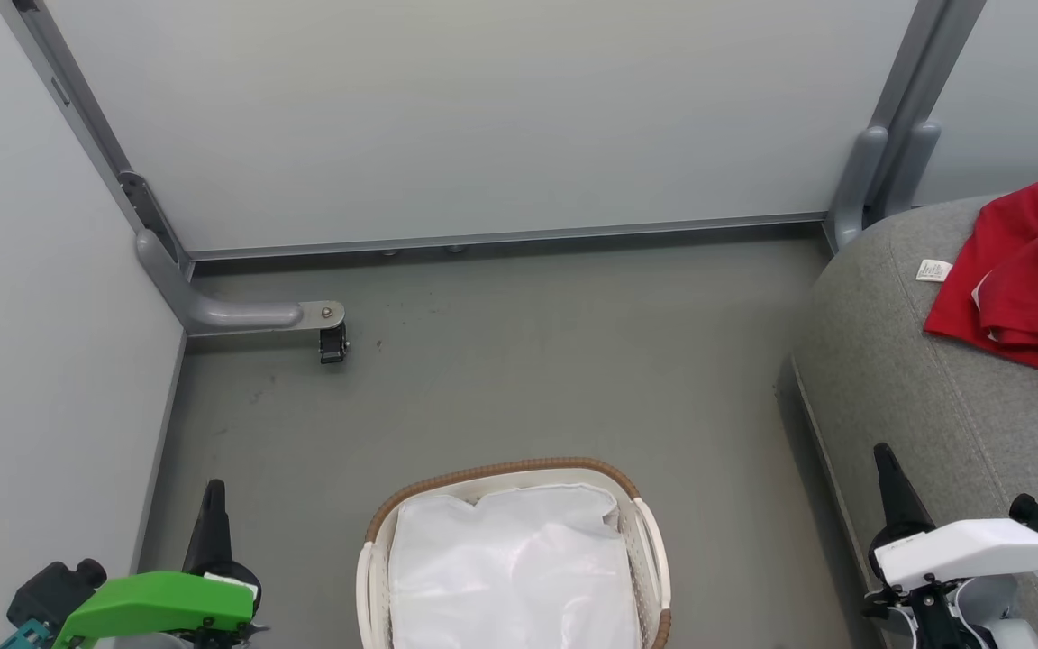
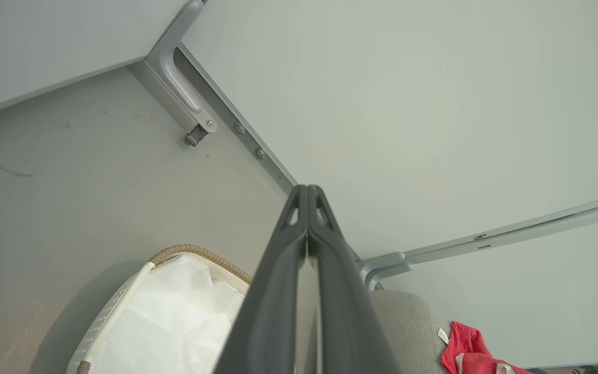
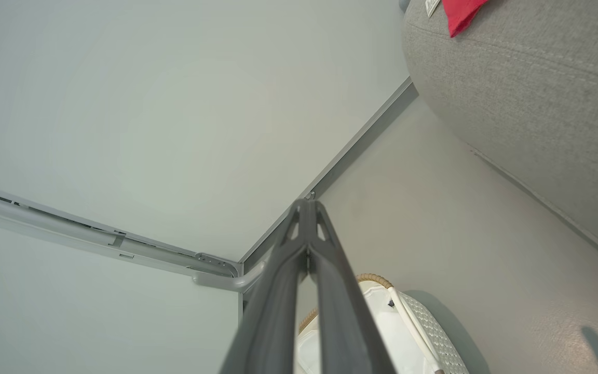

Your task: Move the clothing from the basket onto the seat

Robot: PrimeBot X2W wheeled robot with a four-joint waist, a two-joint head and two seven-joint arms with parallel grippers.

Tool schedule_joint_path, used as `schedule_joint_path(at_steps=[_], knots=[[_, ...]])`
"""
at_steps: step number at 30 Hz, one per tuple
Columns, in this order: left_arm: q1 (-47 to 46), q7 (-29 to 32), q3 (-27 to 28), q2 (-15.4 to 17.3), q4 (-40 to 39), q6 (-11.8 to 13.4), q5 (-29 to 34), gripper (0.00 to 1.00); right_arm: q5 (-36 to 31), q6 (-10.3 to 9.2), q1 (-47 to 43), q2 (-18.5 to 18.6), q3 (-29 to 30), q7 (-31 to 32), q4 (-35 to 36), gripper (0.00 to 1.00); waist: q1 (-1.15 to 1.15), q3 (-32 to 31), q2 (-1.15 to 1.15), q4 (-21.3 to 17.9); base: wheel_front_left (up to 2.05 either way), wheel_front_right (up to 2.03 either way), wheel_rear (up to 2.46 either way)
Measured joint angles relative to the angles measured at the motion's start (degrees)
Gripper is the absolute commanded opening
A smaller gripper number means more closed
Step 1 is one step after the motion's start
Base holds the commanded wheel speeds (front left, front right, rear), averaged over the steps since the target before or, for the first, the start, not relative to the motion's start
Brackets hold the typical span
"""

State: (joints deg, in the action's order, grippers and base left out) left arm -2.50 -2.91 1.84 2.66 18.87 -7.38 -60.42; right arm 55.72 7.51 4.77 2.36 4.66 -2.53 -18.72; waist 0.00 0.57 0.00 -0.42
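Note:
The red clothing [image 1: 1028, 284] with white trim lies crumpled on the grey seat [image 1: 915, 379] at the right; a small white label [image 1: 933, 269] lies beside it. In the left wrist view the clothing [image 2: 467, 350] sits on the seat [image 2: 408, 327]. The white basket [image 1: 650, 541] with a brown woven rim stands at the bottom centre, holding a white liner sheet [image 1: 514, 563]. My left gripper [image 1: 213, 491] is shut and empty at the lower left, left of the basket. My right gripper [image 1: 884, 455] is shut and empty at the lower right, by the seat's front edge.
Grey floor [image 1: 519, 361] lies between the basket and the pale partition walls [image 1: 483, 117]. A grey metal foot with a caster [image 1: 332, 338] juts from the left corner. Another frame post [image 1: 879, 171] stands at the back right beside the seat.

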Motion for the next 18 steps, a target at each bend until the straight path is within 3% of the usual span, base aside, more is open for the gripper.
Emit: schedule_joint_path(at_steps=[18], knots=[[-0.86, 2.91, 1.43, 0.02, -1.54, 0.0, -9.73, 0.0, 11.35, 0.0, 0.51, 0.1, 0.57, 2.8, 1.44, 0.0, 0.0, -0.1, 0.0, 0.11, 0.0, 0.0, 0.0]])
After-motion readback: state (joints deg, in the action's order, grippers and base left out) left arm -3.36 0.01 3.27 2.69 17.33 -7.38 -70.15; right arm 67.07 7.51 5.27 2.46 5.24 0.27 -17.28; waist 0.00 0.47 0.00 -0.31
